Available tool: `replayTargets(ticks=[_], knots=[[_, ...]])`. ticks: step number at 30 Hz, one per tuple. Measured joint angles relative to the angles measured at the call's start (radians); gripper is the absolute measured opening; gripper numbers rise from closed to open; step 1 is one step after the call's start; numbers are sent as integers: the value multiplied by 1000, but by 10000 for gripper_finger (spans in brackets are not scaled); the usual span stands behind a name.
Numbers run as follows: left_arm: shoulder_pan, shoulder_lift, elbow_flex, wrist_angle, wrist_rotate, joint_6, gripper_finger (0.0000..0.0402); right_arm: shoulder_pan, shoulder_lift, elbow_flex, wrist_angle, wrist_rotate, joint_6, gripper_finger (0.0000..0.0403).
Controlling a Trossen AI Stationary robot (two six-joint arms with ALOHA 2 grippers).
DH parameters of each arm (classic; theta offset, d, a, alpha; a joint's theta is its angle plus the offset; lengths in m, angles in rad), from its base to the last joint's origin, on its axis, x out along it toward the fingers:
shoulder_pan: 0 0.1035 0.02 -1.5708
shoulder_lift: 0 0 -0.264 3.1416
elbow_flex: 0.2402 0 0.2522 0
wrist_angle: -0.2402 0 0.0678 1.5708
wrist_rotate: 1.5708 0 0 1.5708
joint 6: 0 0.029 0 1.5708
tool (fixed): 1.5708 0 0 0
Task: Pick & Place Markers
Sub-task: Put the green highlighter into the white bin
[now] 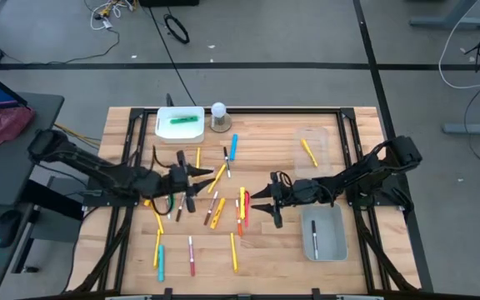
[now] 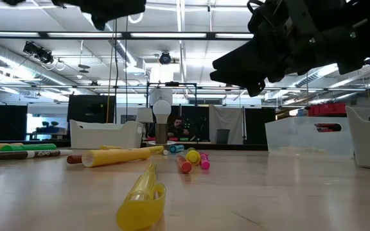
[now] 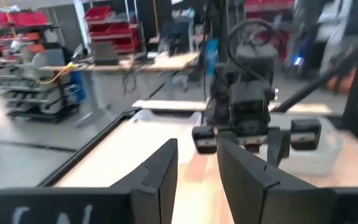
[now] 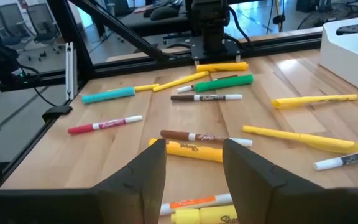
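Several markers (image 1: 217, 202) in yellow, orange, red, blue and brown lie flat and scattered on the wooden table (image 1: 273, 258). My right gripper (image 1: 257, 202) hangs open just over the right edge of the scatter. In its wrist view its fingers (image 4: 194, 149) stand on either side of a yellow marker (image 4: 194, 150), with a brown marker (image 4: 204, 135) just beyond. They touch neither. My left gripper (image 1: 200, 173) is open and holds nothing. It hangs level above the scatter's left part and faces the right arm (image 3: 247, 106).
At the far edge stand a white bin (image 1: 180, 123) holding a green marker and a white ball-topped object (image 1: 219, 117). A clear bin (image 1: 311, 150) with one yellow marker and a grey bin (image 1: 323, 233) with one white marker are on the right. A yellow marker (image 2: 143, 196) lies near the front edge.
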Motion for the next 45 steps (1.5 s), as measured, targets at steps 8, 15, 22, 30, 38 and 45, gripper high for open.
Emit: replayTargets(ticks=[8,15,22,30,38,45], knots=[[-138,0,201,-557,-111,-268,119,0,0,0,7,0,11,159],[-208,0,205,-774,-93,-565,119,0,0,0,13,0,11,159],[-213,0,205,-1023,-58,-897,123,0,-1,0,13,0,11,159],[-206,0,156,-1222,-36,-1268,193,0,-1,0,14,0,11,159],[-152,22,60,-1227,108,-1486,231,0,-1,0,14,0,11,159],[-95,106,26,-1231,194,-1551,205,0,-1,0,15,0,11,159]])
